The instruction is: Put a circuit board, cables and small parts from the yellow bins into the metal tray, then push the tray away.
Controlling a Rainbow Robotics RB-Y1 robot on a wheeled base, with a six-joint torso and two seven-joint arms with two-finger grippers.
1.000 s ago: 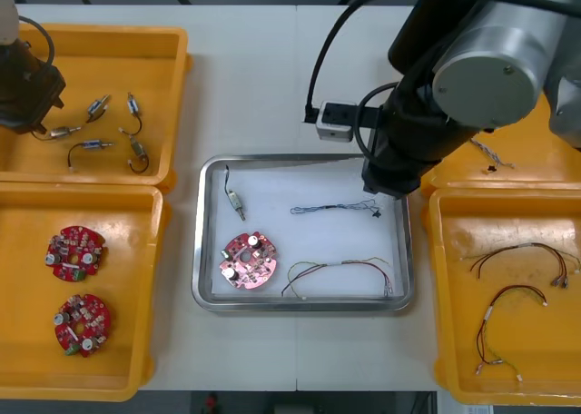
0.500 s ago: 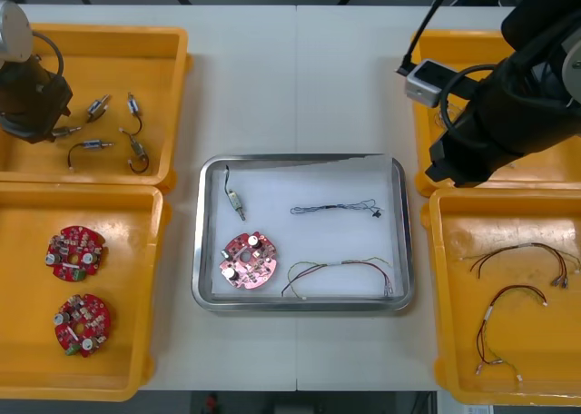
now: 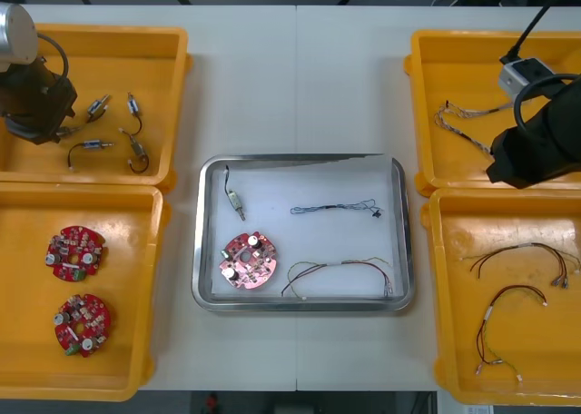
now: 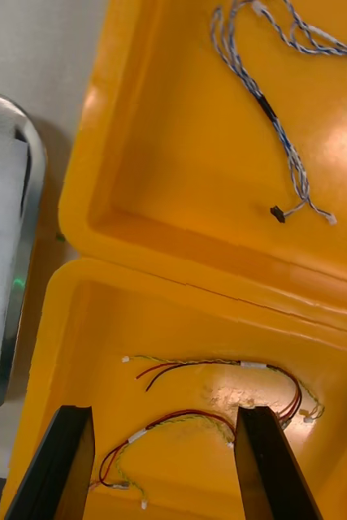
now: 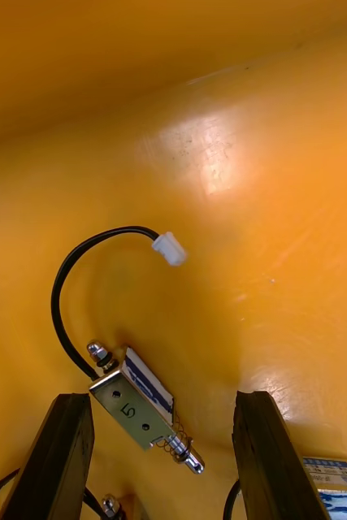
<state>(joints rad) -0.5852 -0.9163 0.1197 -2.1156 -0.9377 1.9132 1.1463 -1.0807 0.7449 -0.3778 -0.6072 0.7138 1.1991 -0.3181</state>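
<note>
The metal tray (image 3: 402, 251) at the table's middle holds a round red circuit board (image 3: 248, 260), a small metal part (image 3: 234, 199), a twisted blue and white cable (image 3: 334, 207) and a red and yellow cable (image 3: 340, 271). My right gripper (image 3: 517, 164) hangs where the two right yellow bins meet. It is open (image 4: 163, 455) above red and yellow cables (image 4: 222, 374), holding nothing. My left gripper (image 3: 41, 123) is over the far left bin (image 3: 172, 96). It is open (image 5: 163, 455), with a small metal part (image 5: 140, 406) lying between its fingers.
The near left bin (image 3: 154, 278) holds two more circuit boards (image 3: 74, 252). Several small metal parts (image 3: 134, 146) lie in the far left bin. A blue and white cable (image 4: 279, 122) lies in the far right bin (image 3: 422, 96). The near right bin (image 3: 436, 287) holds red and yellow cables (image 3: 517, 255).
My right arm has swung from over the tray's right side to the right bins. The left gripper has shifted slightly over the far left bin.
</note>
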